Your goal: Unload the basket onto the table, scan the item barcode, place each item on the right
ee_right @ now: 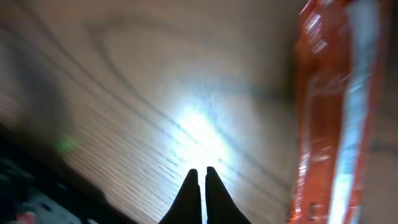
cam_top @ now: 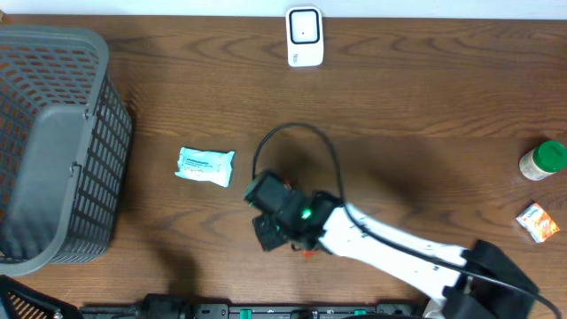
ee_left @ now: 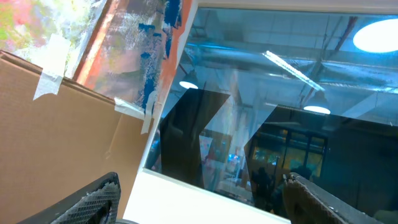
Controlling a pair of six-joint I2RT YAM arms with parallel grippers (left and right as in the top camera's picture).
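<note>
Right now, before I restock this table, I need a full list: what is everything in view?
basket: one, grey, left edge of table
scanner: one, white, far edge, middle
packet: one, white and teal, right of basket
jar: one, green lid, right edge
small pack: one, orange, near the jar
wrapper: one, red-orange, beside right pincer, not held
table: one, dark brown wood
left pincer: open, empty, aimed upward
right pincer: shut, empty, low over table
</note>
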